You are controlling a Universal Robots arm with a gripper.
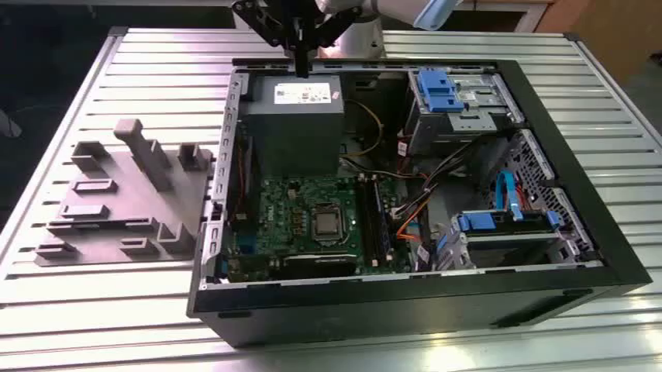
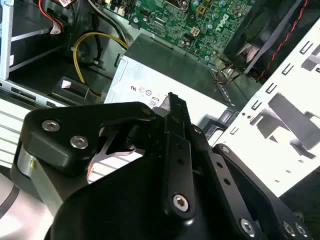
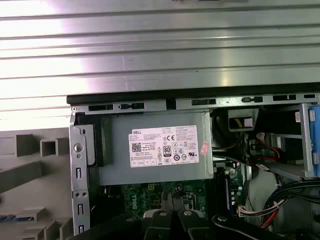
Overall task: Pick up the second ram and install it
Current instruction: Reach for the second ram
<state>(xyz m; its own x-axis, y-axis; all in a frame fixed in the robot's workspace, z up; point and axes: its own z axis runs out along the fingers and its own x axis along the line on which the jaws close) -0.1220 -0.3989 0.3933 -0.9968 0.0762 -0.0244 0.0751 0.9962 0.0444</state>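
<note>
The gripper (image 1: pixel 302 70) hung over the power-supply box (image 1: pixel 294 116) at the far side of the case (image 1: pixel 621 267), jaws together, empty. What seemed the second ram (image 3: pixel 9 218), a bluish strip, lay on the grey holder (image 1: pixel 114 201), left, well apart. Light, stiff, fragile: best pinched mid-length across its faces.

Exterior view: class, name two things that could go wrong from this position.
1. The claw hangs close above the grey power box by the case rim; a drop here would likely strike metal.
2. Loose cables lie beside the board's long black sockets and might snag the arm.
</note>
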